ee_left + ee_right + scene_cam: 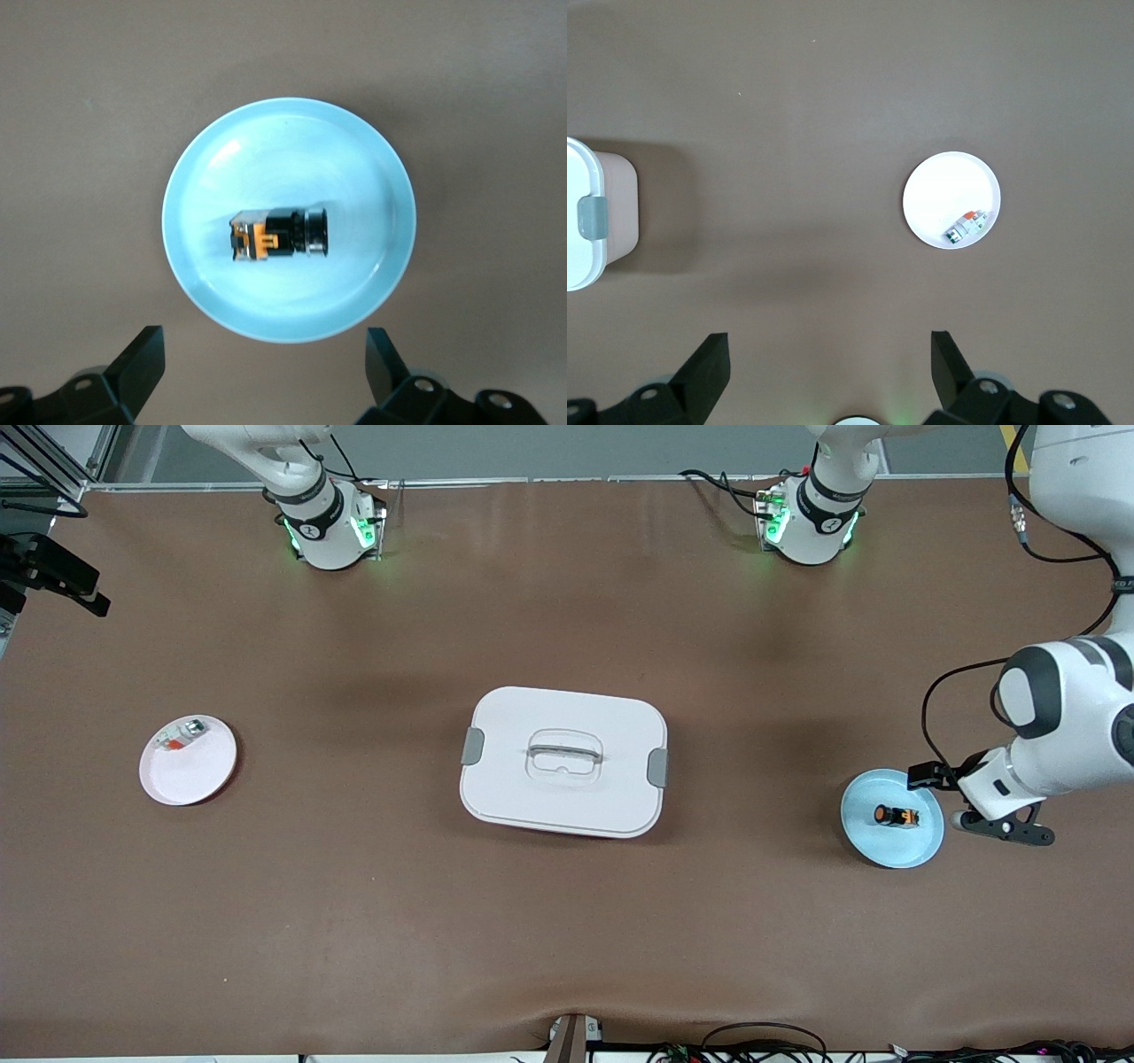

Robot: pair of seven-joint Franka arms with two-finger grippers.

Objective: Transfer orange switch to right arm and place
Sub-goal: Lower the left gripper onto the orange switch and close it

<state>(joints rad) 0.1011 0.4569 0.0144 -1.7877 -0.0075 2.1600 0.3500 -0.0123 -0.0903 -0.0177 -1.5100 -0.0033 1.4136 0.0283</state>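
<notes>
Orange switch: lies on its side in the blue plate, at the left arm's end of the table.
White plate: at the right arm's end, holding a whitish clear part; not the task's thing.
White lidded box: mid-table, between the two plates.
Switch axis: in the left wrist view the switch runs across the gap between the fingers, so a turn of the wrist looks needed before closing.
Left gripper: fingers spread wide, empty, just beside the blue plate's rim; the nearer arm by far.
Right gripper: fingers wide apart, empty, waiting up high and at the left edge of the front view.
</notes>
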